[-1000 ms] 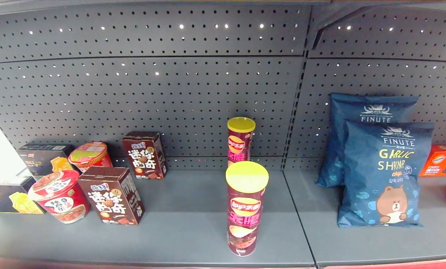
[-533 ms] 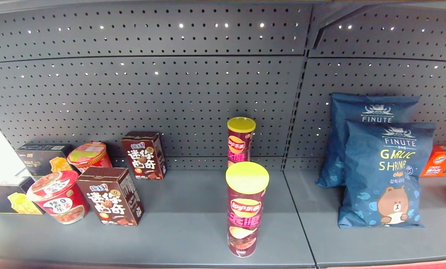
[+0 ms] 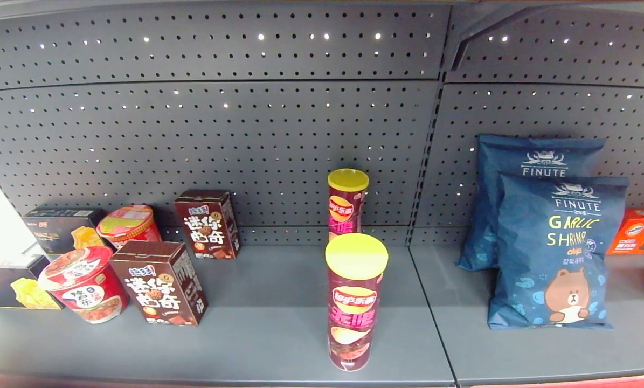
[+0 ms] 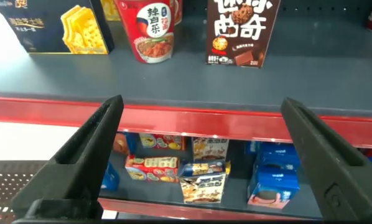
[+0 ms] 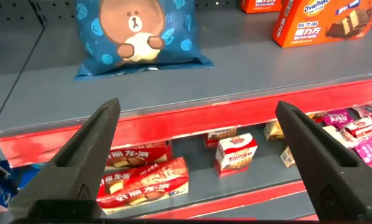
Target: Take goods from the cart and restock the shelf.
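Nothing moves on the shelf [image 3: 268, 323], my left gripper [image 4: 201, 102] and right gripper [image 5: 197, 104] stay released and empty, so restocking waits.

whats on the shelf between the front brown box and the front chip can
Nothing. In the head view, the stretch of grey shelf between the front brown box and the front chip can is bare.
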Controlling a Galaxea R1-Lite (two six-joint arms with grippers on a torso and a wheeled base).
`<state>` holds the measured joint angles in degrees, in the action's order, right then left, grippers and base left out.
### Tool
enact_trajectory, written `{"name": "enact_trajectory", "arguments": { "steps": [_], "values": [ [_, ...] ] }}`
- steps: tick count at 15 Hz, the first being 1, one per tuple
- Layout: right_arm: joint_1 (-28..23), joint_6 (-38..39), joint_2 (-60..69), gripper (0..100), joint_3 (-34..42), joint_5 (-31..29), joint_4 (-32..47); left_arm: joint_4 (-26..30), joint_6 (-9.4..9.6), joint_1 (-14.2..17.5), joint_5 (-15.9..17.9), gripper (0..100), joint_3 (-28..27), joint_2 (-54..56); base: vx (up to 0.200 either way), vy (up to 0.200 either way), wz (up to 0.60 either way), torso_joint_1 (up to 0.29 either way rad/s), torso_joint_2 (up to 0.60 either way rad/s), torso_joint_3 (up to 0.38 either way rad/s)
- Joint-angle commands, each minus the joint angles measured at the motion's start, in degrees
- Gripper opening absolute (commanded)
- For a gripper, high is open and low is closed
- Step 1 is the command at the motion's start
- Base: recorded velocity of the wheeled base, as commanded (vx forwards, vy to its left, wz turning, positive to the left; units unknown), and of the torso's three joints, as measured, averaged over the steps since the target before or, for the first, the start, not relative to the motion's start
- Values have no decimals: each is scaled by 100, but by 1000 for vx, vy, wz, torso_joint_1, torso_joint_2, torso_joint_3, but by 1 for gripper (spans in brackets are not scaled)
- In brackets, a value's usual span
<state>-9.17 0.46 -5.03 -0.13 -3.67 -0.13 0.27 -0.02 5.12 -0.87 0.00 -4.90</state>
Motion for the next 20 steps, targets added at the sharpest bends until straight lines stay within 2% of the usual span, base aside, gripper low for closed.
{"name": "enact_trajectory", "arguments": {
  "steps": [1,5,10,20],
  "values": [
    [3,-2,-15,100,5,7,-4,8,-6,-2,7,100,-9,-20,0,0,0,0,0,0],
    [3,-2,-15,100,5,15,-4,-9,134,-55,139,100,0,-20,0,0,0,0,0,0],
    [3,-2,-15,100,5,15,-4,-9,46,-55,148,100,0,-20,0,0,0,0,0,0],
    [3,-2,-15,100,5,15,-4,-9,64,-64,174,100,0,-20,0,0,0,0,0,0]
  ]
}}
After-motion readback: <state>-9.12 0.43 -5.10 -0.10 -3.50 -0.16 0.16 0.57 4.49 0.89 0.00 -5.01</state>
